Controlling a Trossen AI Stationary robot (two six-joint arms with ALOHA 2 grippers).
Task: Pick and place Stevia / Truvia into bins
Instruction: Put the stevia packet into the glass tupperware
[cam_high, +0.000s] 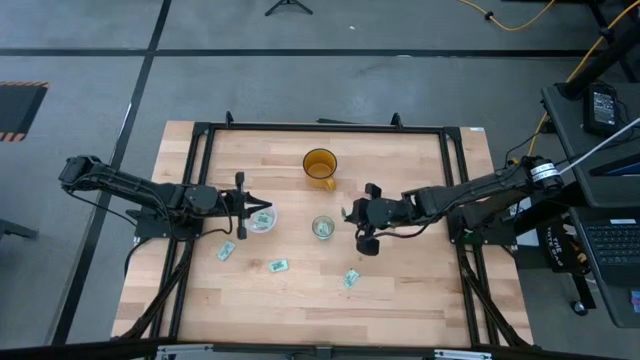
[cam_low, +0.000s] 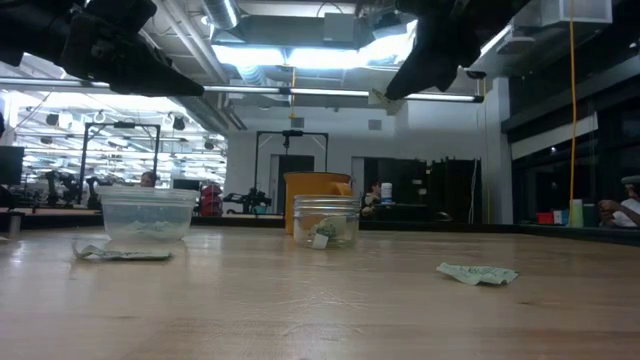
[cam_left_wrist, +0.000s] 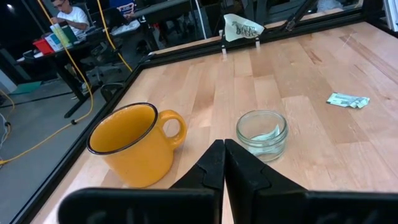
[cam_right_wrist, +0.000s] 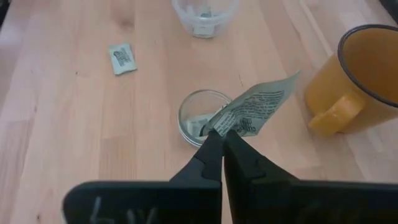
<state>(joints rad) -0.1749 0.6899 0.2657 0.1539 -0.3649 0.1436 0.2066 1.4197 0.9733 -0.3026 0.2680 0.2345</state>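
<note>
Right wrist view: right gripper (cam_right_wrist: 219, 138) has its fingers pressed together on one corner of a Stevia sachet (cam_right_wrist: 252, 109), which fans out stiffly above the small glass cup (cam_right_wrist: 200, 117). Paper packet looks feather-light, thin, a bit floppy; likely to flutter or cling on release, so an edge or corner pinch suits it best, as here.

High view, table as clock face: right gripper (cam_high: 358, 214) sits just right of centre, the small glass cup (cam_high: 322, 227) at centre, orange mug (cam_high: 320, 166) at 12. Clear plastic cup (cam_high: 262, 220) lies toward 9, the left gripper (cam_high: 243, 206) beside it, fingers together, holding nothing visible.

Loose sachets on the wood: one at 8 (cam_high: 226, 250), one between 7 and 8, one at 5 (cam_high: 351, 279). Both cups already contain some.
</note>
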